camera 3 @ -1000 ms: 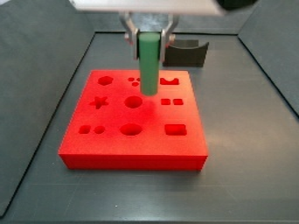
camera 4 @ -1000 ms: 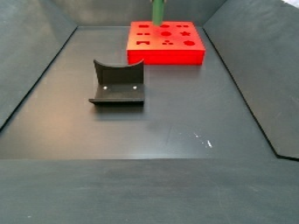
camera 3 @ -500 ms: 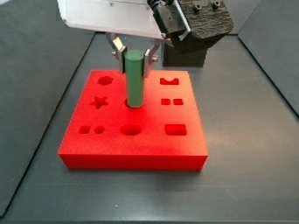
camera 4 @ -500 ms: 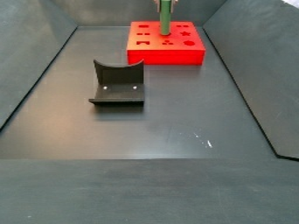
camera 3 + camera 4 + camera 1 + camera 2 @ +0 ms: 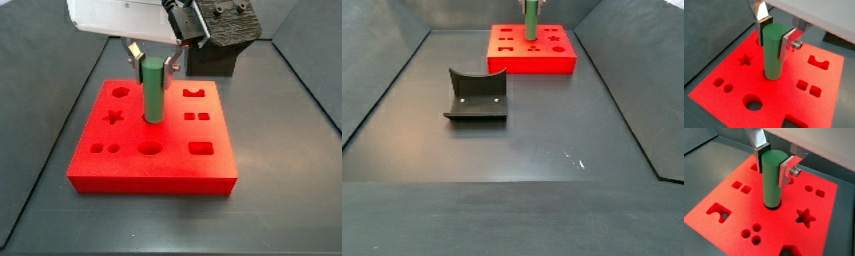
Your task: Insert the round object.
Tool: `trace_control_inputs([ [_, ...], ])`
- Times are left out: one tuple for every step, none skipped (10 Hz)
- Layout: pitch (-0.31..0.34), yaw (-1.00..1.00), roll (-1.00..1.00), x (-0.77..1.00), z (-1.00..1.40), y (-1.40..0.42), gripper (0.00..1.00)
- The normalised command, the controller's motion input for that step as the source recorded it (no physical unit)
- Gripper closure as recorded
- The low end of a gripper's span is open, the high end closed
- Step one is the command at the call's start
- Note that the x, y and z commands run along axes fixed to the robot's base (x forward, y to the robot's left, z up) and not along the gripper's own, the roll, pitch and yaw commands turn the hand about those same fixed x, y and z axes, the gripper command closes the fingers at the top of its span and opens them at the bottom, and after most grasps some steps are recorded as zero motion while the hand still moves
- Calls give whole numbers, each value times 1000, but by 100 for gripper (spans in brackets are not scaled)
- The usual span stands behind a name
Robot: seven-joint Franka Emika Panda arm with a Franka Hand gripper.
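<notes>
The round object, a green peg (image 5: pixel 773 55), stands upright with its lower end in the round hole at the middle of the red block (image 5: pixel 731 85). It shows the same way in both wrist views (image 5: pixel 772 180) and in both side views (image 5: pixel 155 90) (image 5: pixel 532 18). My gripper (image 5: pixel 775 45) is over the block with its two fingers against opposite sides of the peg's upper part, shut on it. The gripper also shows in a wrist view (image 5: pixel 773 172) and in a side view (image 5: pixel 154 60).
The red block (image 5: pixel 160 165) has several other shaped holes, among them a star, squares and small circles. A dark grey U-shaped holder (image 5: pixel 476 95) stands on the dark floor away from the block (image 5: pixel 529 60). Sloping dark walls ring the floor.
A second ago the peg hung just above the block. The gripper has since come down with it and its lower end now sits in the round hole. The arm has moved only slightly in the last half second.
</notes>
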Motion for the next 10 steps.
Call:
trace_control_inputs([
  [0, 0, 0, 0, 0, 191, 100],
  [0, 0, -7, -37, 0, 20, 100],
  [0, 0, 0, 0, -31, 0, 100],
  [0, 0, 0, -34, -163, -103, 100],
  [0, 0, 47, -60, -66, -209, 100],
  [0, 0, 73, -63, -23, -206, 100],
  [0, 0, 0, 0, -66, 0, 100],
  [0, 0, 19, 0, -197, 57, 100],
  [0, 0, 10, 0, -291, 14, 100],
  [0, 0, 0, 0, -271, 49, 100],
])
